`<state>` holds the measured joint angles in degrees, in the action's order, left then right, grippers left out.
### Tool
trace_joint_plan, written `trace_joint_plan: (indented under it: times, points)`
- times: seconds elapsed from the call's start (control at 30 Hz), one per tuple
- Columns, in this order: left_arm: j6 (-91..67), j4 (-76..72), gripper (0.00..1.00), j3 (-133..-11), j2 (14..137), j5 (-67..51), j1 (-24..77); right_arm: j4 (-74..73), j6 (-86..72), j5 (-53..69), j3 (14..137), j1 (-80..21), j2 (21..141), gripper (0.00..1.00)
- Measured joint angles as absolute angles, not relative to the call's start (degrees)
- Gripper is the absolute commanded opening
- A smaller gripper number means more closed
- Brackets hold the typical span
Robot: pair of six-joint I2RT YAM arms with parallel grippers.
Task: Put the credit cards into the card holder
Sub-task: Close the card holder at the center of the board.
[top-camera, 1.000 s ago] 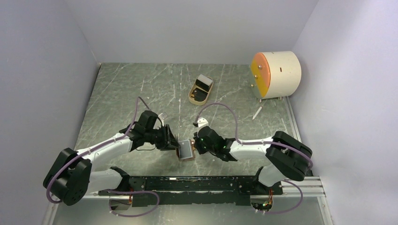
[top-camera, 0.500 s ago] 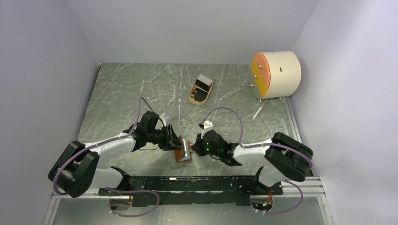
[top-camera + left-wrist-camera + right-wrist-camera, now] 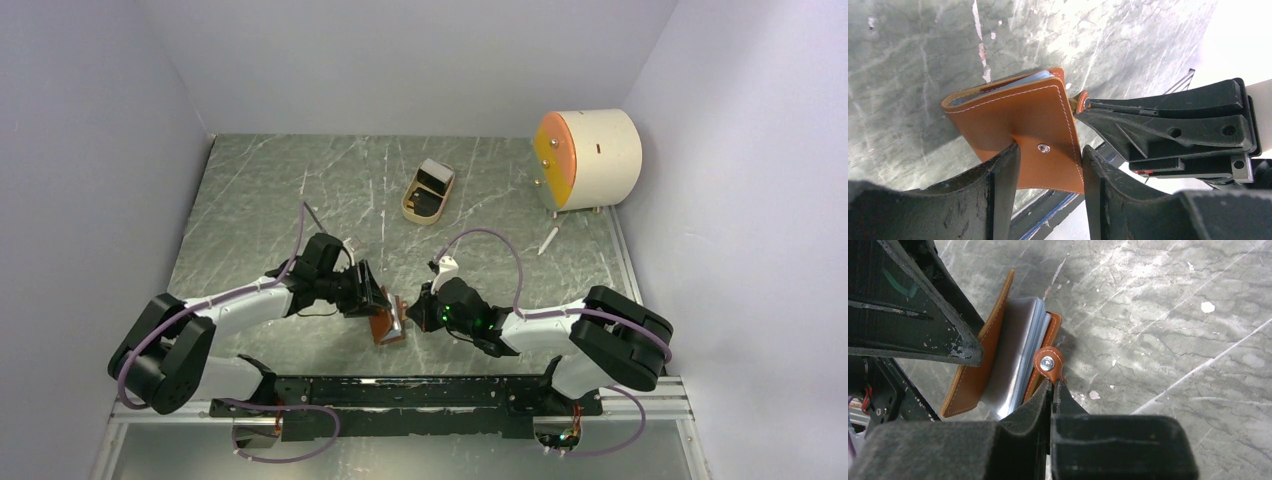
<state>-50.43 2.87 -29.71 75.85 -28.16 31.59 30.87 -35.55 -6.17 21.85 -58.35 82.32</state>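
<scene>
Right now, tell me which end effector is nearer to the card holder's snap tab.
Right. The right end effector is shut on the snap tab; the left end effector stands open at the card holder, off the tab.

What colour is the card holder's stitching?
White, against the card holder's brown leather; left wrist view best.

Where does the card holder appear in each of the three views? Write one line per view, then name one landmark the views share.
Top external: card holder sits low centre, between the two arms' tips.
Left wrist: card holder fills the centre, brown cover facing the camera.
Right wrist: card holder is left of centre, seen edge-on and partly open.
Shared landmark: the right end effector, shut on the holder's snap tab.
</scene>
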Motion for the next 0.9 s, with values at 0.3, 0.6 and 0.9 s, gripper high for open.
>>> trace_joint_plan:
  times: [0.3, 0.6, 0.9]
  points:
    - [-49.2, 8.4, 0.58, -31.2, 71.1, -23.3, 31.6, 31.5, -35.7, -6.0, 21.8, -58.3, 82.3, 0.0]
    - [-48.9, 6.8, 0.2, -31.2, 68.7, -24.4, 31.6, 31.4, -35.7, -5.5, 21.8, -58.3, 82.5, 0.0]
    - [-48.4, 8.8, 0.15, -31.2, 69.2, -22.2, 31.6, 31.4, -35.7, -5.4, 21.8, -58.3, 82.6, 0.0]
